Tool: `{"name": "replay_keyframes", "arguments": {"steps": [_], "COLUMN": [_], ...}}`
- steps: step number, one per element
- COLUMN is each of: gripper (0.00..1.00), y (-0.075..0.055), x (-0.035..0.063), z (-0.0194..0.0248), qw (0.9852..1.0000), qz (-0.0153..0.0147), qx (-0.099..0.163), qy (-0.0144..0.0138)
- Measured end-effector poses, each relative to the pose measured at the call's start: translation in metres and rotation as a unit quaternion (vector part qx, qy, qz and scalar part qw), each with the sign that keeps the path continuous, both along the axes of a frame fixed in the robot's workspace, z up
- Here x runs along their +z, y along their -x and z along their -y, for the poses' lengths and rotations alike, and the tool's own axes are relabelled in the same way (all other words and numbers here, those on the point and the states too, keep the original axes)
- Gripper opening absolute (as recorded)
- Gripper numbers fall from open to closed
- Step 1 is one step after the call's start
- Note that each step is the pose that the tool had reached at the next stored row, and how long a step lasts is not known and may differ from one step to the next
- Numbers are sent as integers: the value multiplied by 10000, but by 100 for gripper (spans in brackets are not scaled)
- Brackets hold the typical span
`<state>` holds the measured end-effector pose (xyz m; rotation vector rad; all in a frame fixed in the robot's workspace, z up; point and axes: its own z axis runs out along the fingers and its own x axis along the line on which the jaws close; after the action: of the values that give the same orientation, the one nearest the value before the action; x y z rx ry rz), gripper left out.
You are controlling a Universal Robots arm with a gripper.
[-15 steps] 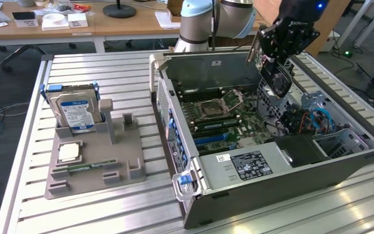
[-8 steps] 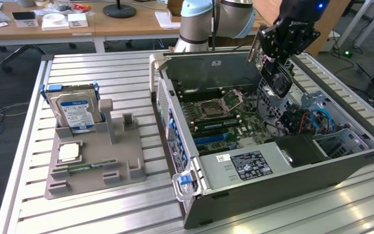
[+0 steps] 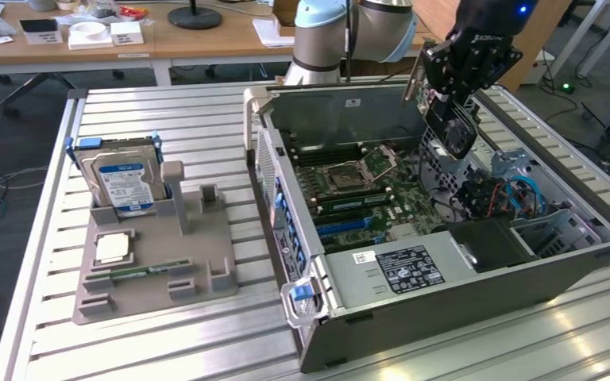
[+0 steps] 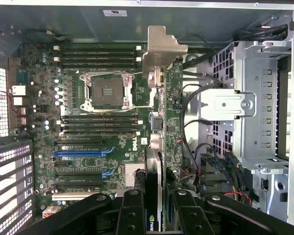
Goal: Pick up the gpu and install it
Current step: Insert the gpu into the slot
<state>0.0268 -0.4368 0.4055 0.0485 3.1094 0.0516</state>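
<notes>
The gpu (image 3: 451, 121) hangs on edge above the far right of the open computer case (image 3: 390, 278), its black round fan facing the exterior camera. My gripper (image 3: 472, 62) is shut on its upper edge. In the wrist view the gpu (image 4: 162, 105) is seen edge-on, and its silver bracket (image 4: 162, 49) points toward the case's far wall. The black fingers (image 4: 131, 210) clamp it from both sides. The card hovers over the motherboard (image 4: 88, 122), clear of the blue slots (image 4: 81, 152).
A grey fixture tray (image 3: 194, 254) at the exterior view's left holds a silver hard drive with a blue label (image 3: 123, 184), a processor chip (image 3: 112, 248) and a slim memory stick (image 3: 136, 272). Inside the case are a metal drive cage (image 4: 257, 107), cables (image 4: 220, 166) and a CPU socket (image 4: 107, 90).
</notes>
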Motion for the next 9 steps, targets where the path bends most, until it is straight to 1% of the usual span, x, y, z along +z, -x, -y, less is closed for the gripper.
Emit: {"name": "replay_keyframes", "arguments": {"steps": [5,9], "gripper": [26,26], "y": [0,1], "x": [0,-1], "z": [0,0], "qw": [10000,10000], "qz": [0,0], "qx": [10,68], "qy": [0,0]}}
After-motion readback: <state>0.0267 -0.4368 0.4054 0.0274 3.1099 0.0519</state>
